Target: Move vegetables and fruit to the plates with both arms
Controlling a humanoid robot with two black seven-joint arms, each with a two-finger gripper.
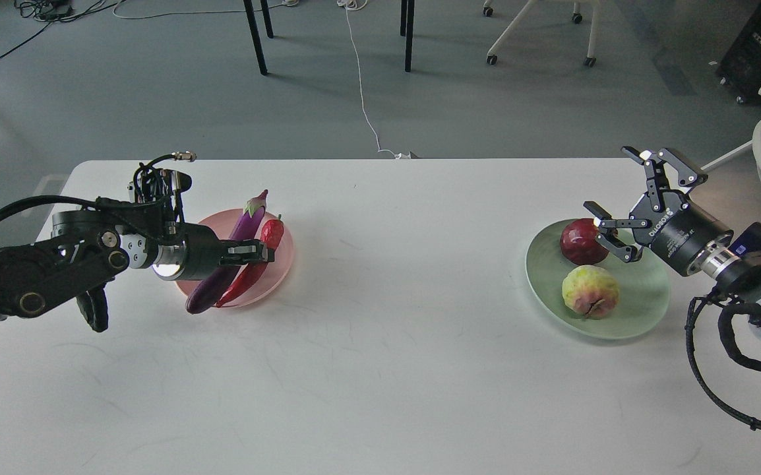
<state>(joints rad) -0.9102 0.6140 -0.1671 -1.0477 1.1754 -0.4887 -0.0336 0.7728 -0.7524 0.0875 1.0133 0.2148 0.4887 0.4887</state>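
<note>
Tabletop [380,316]: pomegranate [578,243] beside right pincer [631,198]

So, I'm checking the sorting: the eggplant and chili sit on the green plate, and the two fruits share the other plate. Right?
Not quite. The head view shows the eggplant and chili on the pink plate. The two fruits share the green plate.

- One table [380,369]
- Two plates: a pink plate [283,264], a green plate [644,290]
- One eggplant [246,224]
- One chili pepper [272,234]
- One pomegranate [579,243]
- One yellow-green fruit [590,291]
- Two pincers: left pincer [263,251], right pincer [618,198]
</note>
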